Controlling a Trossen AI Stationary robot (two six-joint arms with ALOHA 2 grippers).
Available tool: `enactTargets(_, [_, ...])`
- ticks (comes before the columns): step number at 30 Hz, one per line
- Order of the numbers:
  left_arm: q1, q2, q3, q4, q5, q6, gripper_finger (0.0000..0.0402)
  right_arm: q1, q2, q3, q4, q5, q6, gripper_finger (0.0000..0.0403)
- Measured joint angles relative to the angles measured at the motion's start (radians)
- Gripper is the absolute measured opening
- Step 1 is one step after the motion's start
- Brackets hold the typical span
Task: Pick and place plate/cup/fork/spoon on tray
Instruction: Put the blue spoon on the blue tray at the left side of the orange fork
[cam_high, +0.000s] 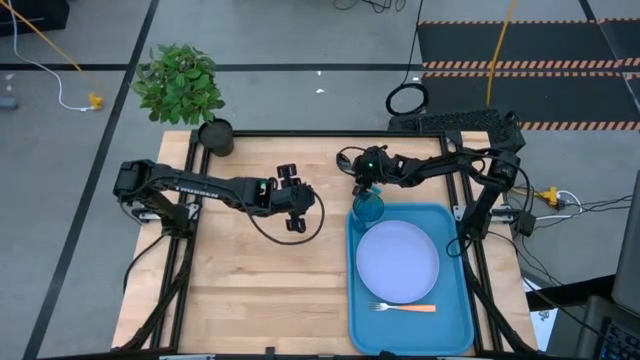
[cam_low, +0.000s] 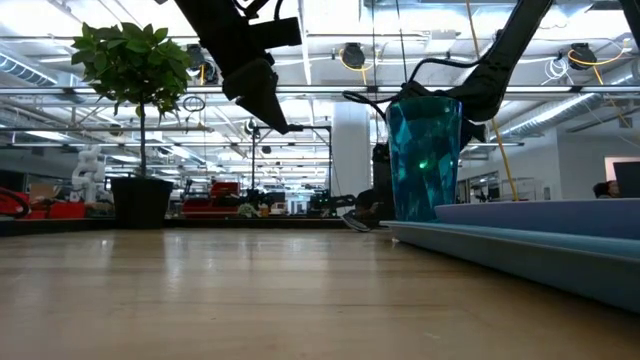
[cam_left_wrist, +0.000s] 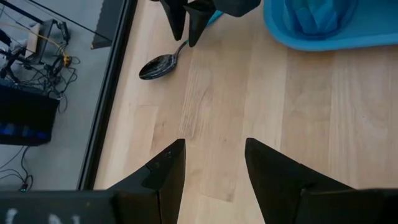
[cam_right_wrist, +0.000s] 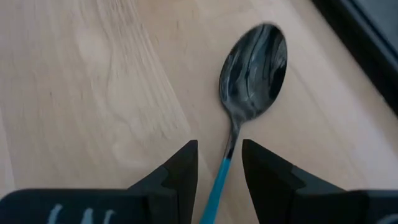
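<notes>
The blue tray (cam_high: 460, 300) lies at the table's right. On it are the lavender plate (cam_high: 398, 260), the orange-handled fork (cam_high: 405, 307) near its front, and the teal cup (cam_high: 367, 208) upright at its far left corner. The spoon (cam_right_wrist: 252, 62) lies flat on the wood just beyond the tray's far left corner, its dark bowl also in the left wrist view (cam_left_wrist: 158, 64). My right gripper (cam_right_wrist: 219, 149) is low over it and open. Its fingers stand on either side of the light blue handle (cam_right_wrist: 217, 186), with a gap showing on both sides. My left gripper (cam_high: 297, 208) is open and empty, above the table's middle.
A potted plant (cam_high: 180, 80) in a black pot (cam_high: 214, 135) stands at the table's far left corner. Bare wood (cam_high: 260, 290) stretches left of the tray. The cup stands close to my right gripper, on its near side.
</notes>
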Motion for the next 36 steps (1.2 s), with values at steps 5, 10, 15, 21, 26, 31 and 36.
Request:
enactTargets(5, [0.0,0.0,0.0,0.001,0.0,0.0,0.017,0.0,0.0,-0.012,0.002,0.007,0.032,0.0118])
enactTargets(10, [0.0,0.0,0.0,0.003,0.0,0.0,0.017,0.0,0.014,-0.012,0.016,0.026,0.043,0.0118])
enactTargets(15, [-0.007,0.0,0.0,0.007,0.0,0.005,0.017,0.0,0.056,-0.01,0.051,0.025,0.067,0.0116])
enactTargets(21, [-0.022,0.0,0.0,0.022,0.0,0.018,0.017,0.0,0.075,-0.009,0.065,0.024,0.068,0.0066])
enactTargets(26, [-0.028,0.0,0.0,0.022,0.0,0.032,0.017,0.001,0.062,-0.01,0.052,0.018,0.062,0.0009])
enactTargets(31, [-0.031,0.0,0.0,0.022,0.0,0.033,0.017,0.001,0.032,-0.012,0.023,0.019,0.067,0.0014])
enactTargets(36, [-0.031,0.0,0.0,0.022,0.0,0.032,0.017,0.01,-0.06,-0.014,-0.041,0.02,0.06,0.0005])
